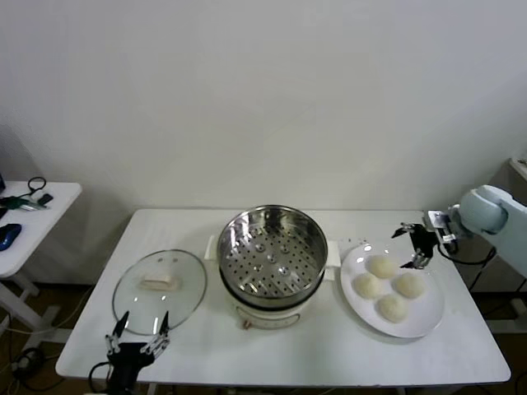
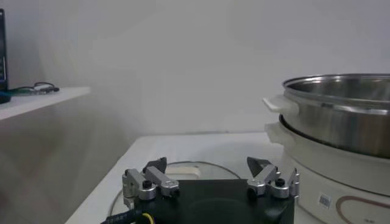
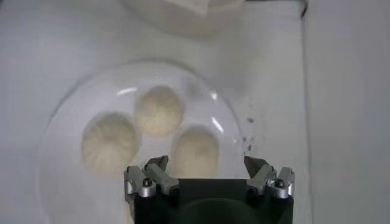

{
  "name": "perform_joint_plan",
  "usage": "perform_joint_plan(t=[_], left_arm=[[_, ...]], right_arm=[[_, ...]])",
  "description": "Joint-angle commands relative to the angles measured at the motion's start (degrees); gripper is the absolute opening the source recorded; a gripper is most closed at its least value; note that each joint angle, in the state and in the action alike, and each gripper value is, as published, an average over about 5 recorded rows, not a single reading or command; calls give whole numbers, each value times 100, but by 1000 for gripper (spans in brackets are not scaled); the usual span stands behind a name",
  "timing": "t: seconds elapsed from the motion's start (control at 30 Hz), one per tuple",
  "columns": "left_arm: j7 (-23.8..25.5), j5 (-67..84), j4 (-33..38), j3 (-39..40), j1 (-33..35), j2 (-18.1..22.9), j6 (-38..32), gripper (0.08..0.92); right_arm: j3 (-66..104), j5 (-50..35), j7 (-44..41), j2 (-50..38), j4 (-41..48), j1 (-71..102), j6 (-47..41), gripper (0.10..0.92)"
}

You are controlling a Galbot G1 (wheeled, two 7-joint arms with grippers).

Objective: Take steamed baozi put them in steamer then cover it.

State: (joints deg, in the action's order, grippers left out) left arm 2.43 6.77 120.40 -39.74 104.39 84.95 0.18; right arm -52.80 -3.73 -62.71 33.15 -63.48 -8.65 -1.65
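Several cream-white baozi (image 1: pixel 381 266) lie on a white plate (image 1: pixel 426 322) right of the steamer (image 1: pixel 272 247), a shiny steel pot with a perforated tray on a white base, which holds no buns. The glass cover (image 1: pixel 160 282) with its cream handle lies flat on the table left of the steamer. My right gripper (image 1: pixel 419 244) is open and empty, hovering above the plate's far right edge; in the right wrist view (image 3: pixel 206 165) three baozi (image 3: pixel 196 151) show below it. My left gripper (image 1: pixel 138 333) is open and empty, raised at the table's front edge, just in front of the cover (image 2: pixel 189 168).
A white side table (image 1: pixel 25 222) with cables and a blue object stands at the far left. The steamer's white handle (image 2: pixel 277 104) juts toward the left gripper's side. The white wall runs behind the table.
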Motion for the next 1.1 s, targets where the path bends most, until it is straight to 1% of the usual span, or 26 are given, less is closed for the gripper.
perform_joint_plan(t=[0.03, 0.2, 0.37, 0.8, 0.93, 1.1], left_arm=[[5, -46, -13, -17, 5, 23, -3, 823], [4, -57, -47, -22, 16, 45, -3, 823], [5, -93, -86, -20, 25, 64, -5, 823], [1, -186, -138, 17, 24, 94, -4, 823], [-5, -194, -153, 20, 27, 88, -7, 823], [-19, -205, -169, 31, 38, 85, -14, 823]], right_arm=[[-651, 53, -313, 918, 1391, -258, -141, 823], [-312, -51, -174, 1428, 1848, 89, -276, 823], [-272, 28, -157, 1764, 2143, 197, -319, 823], [-93, 335, -85, 2125, 2514, 338, -302, 820], [-88, 352, -94, 2148, 2496, 374, -339, 776], [-98, 357, -107, 2133, 2449, 350, -344, 672]])
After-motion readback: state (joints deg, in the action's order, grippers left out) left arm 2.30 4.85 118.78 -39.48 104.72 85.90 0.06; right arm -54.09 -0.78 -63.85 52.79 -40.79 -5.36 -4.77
